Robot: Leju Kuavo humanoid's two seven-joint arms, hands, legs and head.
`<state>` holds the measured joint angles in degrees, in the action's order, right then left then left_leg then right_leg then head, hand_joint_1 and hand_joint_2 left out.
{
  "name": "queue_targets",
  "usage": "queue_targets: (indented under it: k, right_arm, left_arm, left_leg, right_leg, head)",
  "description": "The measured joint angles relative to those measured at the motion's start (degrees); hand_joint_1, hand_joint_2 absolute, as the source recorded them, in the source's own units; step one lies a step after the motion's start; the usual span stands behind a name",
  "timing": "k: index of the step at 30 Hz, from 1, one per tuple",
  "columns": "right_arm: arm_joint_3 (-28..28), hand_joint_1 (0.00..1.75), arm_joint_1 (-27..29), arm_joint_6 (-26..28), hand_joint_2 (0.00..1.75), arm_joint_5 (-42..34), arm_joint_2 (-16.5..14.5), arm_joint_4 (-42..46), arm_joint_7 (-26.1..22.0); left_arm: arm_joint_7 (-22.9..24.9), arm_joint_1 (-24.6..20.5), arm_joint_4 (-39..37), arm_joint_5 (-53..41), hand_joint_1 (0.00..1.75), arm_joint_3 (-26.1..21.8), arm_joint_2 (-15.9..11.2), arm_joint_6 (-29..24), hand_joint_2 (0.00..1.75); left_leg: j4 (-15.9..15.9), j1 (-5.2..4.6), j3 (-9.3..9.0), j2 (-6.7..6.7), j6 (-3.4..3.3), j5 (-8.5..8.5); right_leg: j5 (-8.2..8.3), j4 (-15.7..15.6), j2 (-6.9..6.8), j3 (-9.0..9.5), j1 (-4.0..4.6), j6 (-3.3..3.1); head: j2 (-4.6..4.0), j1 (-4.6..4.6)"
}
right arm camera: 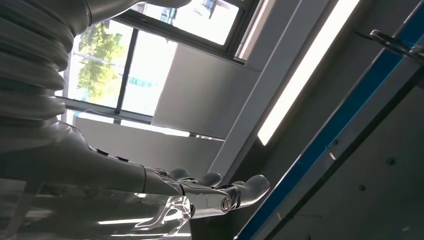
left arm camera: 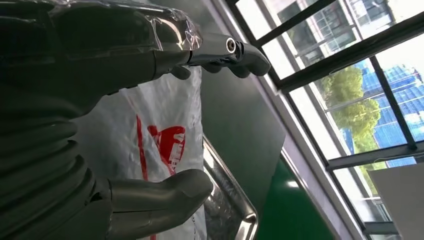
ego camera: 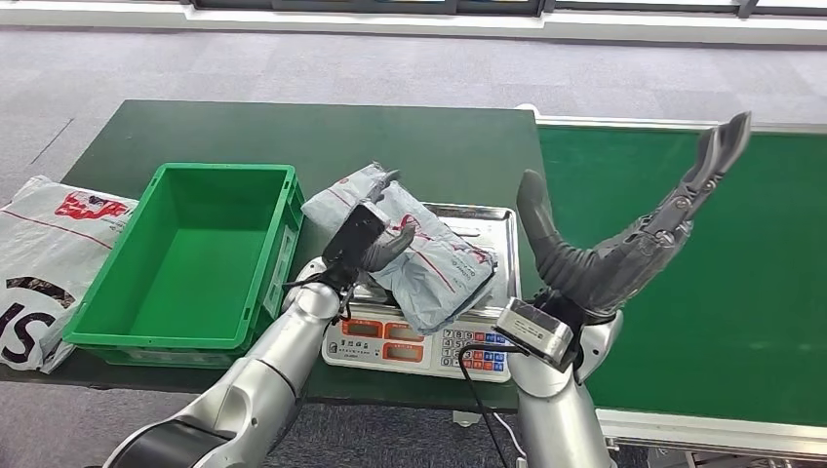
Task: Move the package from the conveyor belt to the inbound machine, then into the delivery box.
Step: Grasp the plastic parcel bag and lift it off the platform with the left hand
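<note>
Head view, left to right. A white plastic bag (ego camera: 44, 258) with red and black print lay at the left edge of the dark green table (ego camera: 293, 132). Beside it stood the green delivery box (ego camera: 161, 336), a plastic crate with nothing visible inside. Just right of the crate sat the inbound machine (ego camera: 414, 346), an electronic scale with red displays, a keypad and a steel weighing tray (ego camera: 488, 229). The package (ego camera: 439, 263), a grey poly mailer with red markings, lay across the tray, its upper left end overhanging toward the crate. The left hand (ego camera: 366, 239) was open at the package, thumb to one side and fingers to the other; the left wrist view showed the same open hand, the thumb (left arm camera: 165, 192) and fingers (left arm camera: 235, 50) bracketing the mailer (left arm camera: 150, 130) over the tray rim (left arm camera: 235, 205). The right hand (ego camera: 624, 244) was raised, holding nothing, fingers extended and wide apart from the thumb, over the near edge of the green conveyor belt (ego camera: 731, 283).
</note>
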<state>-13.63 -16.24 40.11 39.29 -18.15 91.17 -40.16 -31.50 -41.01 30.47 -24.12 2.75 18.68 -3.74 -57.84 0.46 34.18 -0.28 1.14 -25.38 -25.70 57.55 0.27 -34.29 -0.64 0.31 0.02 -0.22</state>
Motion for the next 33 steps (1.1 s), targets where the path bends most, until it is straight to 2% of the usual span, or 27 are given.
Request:
queue_targets:
  k: [8,26,29,33]
  right_arm:
    - [0.7,0.00,0.5,0.0,1.75,0.2,0.1,0.0,0.0]
    - [1.2,0.00,1.0,0.0,1.75,0.7,0.3,-1.0,0.0]
    - [1.6,0.00,1.1,0.0,1.75,0.7,0.3,-1.1,0.0]
    - [1.9,0.00,1.2,0.0,1.75,0.7,0.3,-1.3,0.0]
  left_arm:
    - [0.0,-0.5,-5.8,1.8,0.00,-4.1,0.8,3.3,1.75]
    - [0.9,-0.8,-8.5,2.2,0.00,-4.8,1.5,4.0,1.75]
    - [2.8,-0.8,-8.7,-1.1,0.00,-4.6,1.5,0.9,1.75]
    - [7.0,-0.4,-9.4,-11.0,0.00,-1.8,1.5,-8.1,1.75]
  left_leg:
    - [0.0,0.00,0.03,-0.01,0.00,-0.01]
    - [0.0,0.00,0.03,-0.01,0.00,0.00]
    - [0.0,0.00,0.03,-0.01,0.00,0.00]
    - [0.0,0.00,0.02,-0.01,0.00,-0.01]
  right_leg:
    - [-0.01,0.0,-0.01,-0.02,0.00,-0.01]
    - [-0.01,0.0,-0.01,-0.01,0.00,-0.01]
    - [-0.01,0.0,-0.01,-0.01,0.00,-0.01]
    - [-0.01,0.0,-0.01,-0.01,-0.01,-0.01]
  head:
    - [0.00,0.00]
    - [0.00,0.00]
    - [0.00,0.00]
    - [0.00,0.00]
